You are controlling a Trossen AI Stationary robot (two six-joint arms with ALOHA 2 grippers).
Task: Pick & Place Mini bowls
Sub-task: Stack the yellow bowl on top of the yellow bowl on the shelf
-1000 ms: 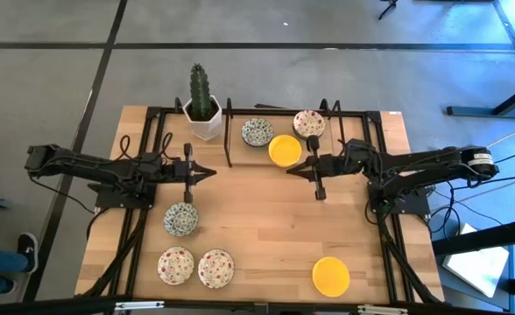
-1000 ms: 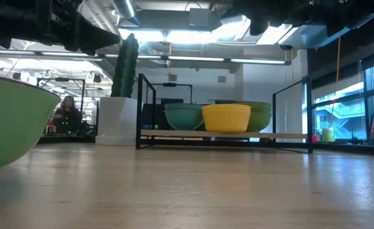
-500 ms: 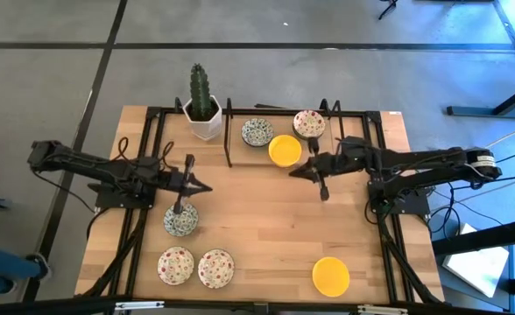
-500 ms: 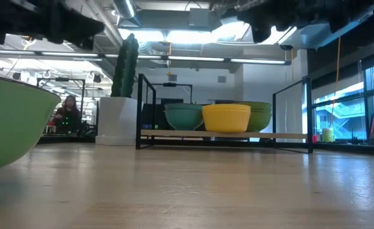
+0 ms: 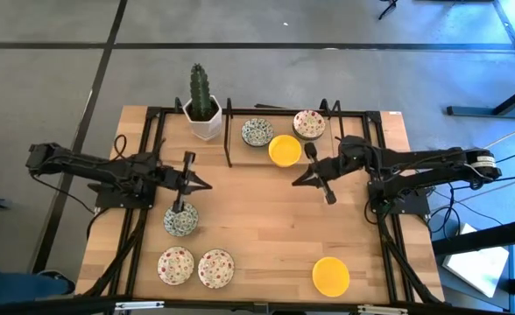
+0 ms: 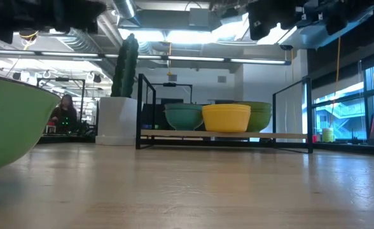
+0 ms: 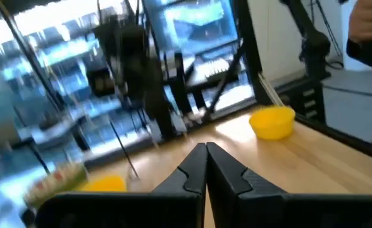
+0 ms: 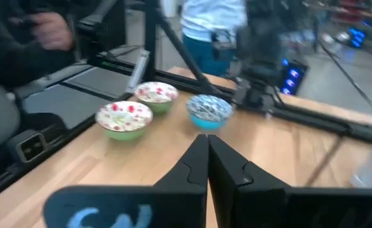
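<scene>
Seven mini bowls show in the high view. A blue-green one [image 5: 179, 219], two red-speckled ones [image 5: 176, 265] [image 5: 215, 268] and a yellow one [image 5: 331, 276] stand on the table's near half. A blue-green [image 5: 257, 132], a yellow [image 5: 285, 150] and a red-speckled bowl [image 5: 310, 123] sit on the far rack. My left gripper [image 5: 207, 185] hovers shut just beyond the near blue-green bowl, pointing right; its wrist view shows the shut fingers [image 7: 205, 152]. My right gripper [image 5: 294, 183] hovers shut near the rack's yellow bowl, pointing left [image 8: 207, 142].
A white cactus pot [image 5: 204, 118] stands at the far left by the black wire rack [image 5: 229, 131]. Bare wood lies between the two grippers and toward the near edge. A person [image 8: 21, 57] shows beyond the table's left side in the right wrist view.
My left gripper has moved a little toward the near edge, closer to the near blue-green bowl. My right gripper has also drifted slightly toward the near edge and turned a little. Both have stayed shut. No bowl has moved.
</scene>
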